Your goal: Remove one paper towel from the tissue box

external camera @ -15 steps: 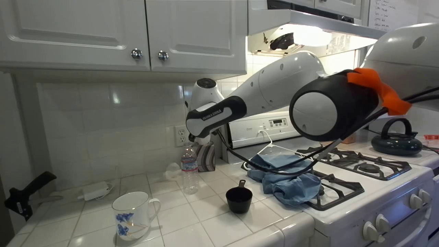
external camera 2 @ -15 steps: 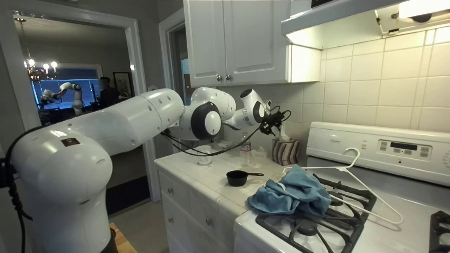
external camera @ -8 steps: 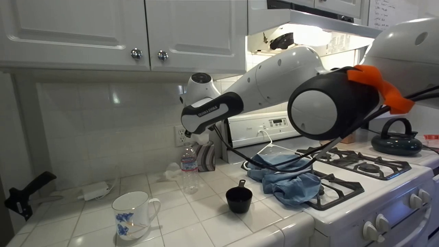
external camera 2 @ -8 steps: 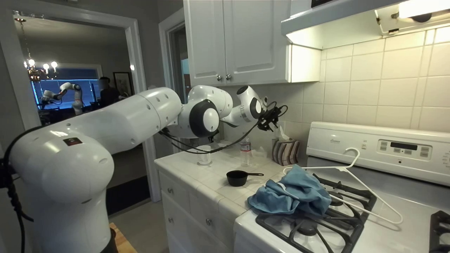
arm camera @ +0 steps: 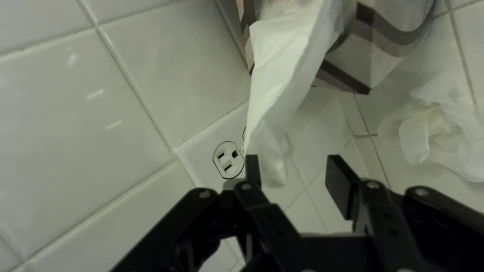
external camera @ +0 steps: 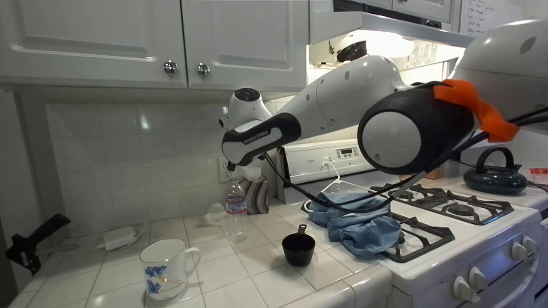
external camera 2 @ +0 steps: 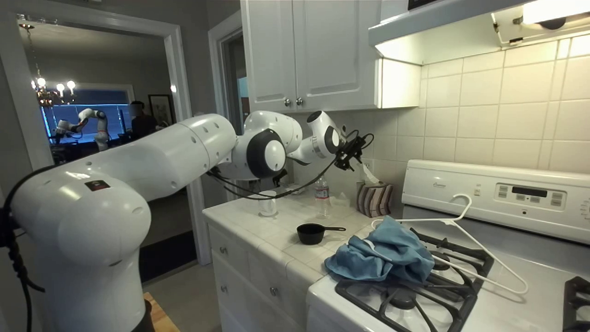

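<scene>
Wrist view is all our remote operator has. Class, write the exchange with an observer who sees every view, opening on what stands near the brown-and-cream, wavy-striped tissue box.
Operator: What stands near the striped tissue box?
Observer: A clear plastic bottle with a red-and-blue label, upright on the white tiled counter.
Operator: If I lift the white paper tissue, what hangs overhead?
Observer: White panelled cabinets, above the counter.
Operator: Then I'd probably steer my black two-fingered tool clear of both.
</scene>
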You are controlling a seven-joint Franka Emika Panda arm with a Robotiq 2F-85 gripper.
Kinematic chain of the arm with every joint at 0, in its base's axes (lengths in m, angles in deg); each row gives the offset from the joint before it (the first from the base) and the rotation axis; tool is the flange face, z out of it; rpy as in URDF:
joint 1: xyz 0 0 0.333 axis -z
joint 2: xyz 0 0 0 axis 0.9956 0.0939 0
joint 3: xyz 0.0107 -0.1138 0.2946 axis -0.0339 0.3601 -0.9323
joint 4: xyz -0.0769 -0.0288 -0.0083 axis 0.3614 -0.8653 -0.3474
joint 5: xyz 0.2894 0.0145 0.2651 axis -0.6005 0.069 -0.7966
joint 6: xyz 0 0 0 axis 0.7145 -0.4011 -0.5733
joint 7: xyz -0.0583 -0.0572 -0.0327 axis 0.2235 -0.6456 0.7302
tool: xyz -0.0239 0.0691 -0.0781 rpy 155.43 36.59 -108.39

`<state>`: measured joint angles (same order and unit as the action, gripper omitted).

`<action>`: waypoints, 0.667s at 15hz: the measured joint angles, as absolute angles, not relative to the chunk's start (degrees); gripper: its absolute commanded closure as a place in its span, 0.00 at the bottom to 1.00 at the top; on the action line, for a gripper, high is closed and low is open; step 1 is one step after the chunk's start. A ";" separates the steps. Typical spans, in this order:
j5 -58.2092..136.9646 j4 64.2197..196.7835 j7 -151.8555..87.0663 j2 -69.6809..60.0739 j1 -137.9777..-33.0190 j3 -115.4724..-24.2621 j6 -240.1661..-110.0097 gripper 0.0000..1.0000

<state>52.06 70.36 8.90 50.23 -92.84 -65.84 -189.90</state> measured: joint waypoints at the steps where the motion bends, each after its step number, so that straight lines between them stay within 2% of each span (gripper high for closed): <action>1: 52.06 70.34 8.75 50.23 -93.00 -65.30 -189.90 0.52; 10: 52.11 70.12 1.55 50.23 -94.40 -57.60 -192.04 0.48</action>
